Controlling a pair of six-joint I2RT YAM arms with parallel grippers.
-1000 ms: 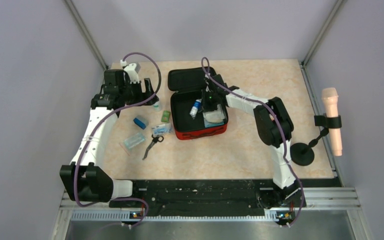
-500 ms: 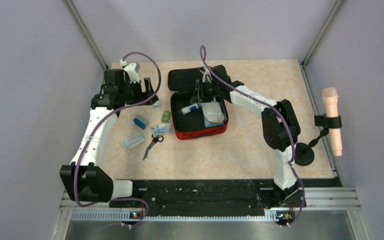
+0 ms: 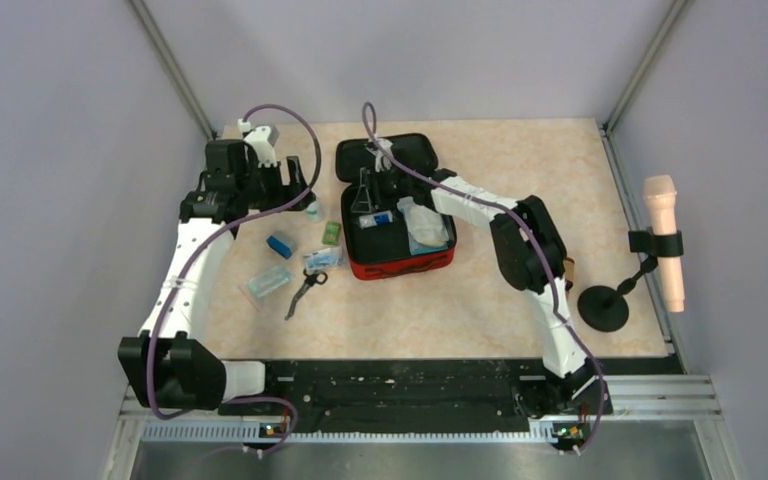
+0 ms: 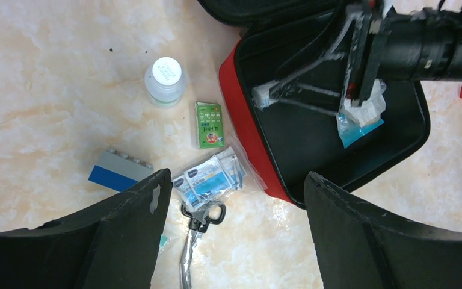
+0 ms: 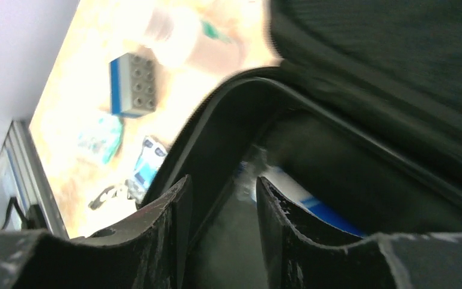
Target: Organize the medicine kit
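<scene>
medicine kit (image 3: pixel 400 268): red zip case, black lining, lid open, far half of table (image 3: pixel 520 300) | inside kit: tube (image 3: pixel 377 218), gauze packs (image 3: pixel 426 228) | left of kit: bottle (image 4: pixel 165 81), green packet (image 4: pixel 209 124), blue block (image 4: pixel 119 173), scissors (image 4: pixel 195 241) | right gripper (image 3: pixel 365 190) reaches over kit's opening, fingers parted, empty | left gripper (image 4: pixel 234 229) left of kit, spread wide, empty

2 white arms (image 3: pixel 470 200) carry black pincers (image 4: pixel 234 180) and purple cables (image 3: pixel 300 117).

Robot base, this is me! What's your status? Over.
Left gripper open, empty, above sachets. Right gripper open inside medicine kit, at white tube. Bottle and scissors outside it. Right arm over kit.
</scene>
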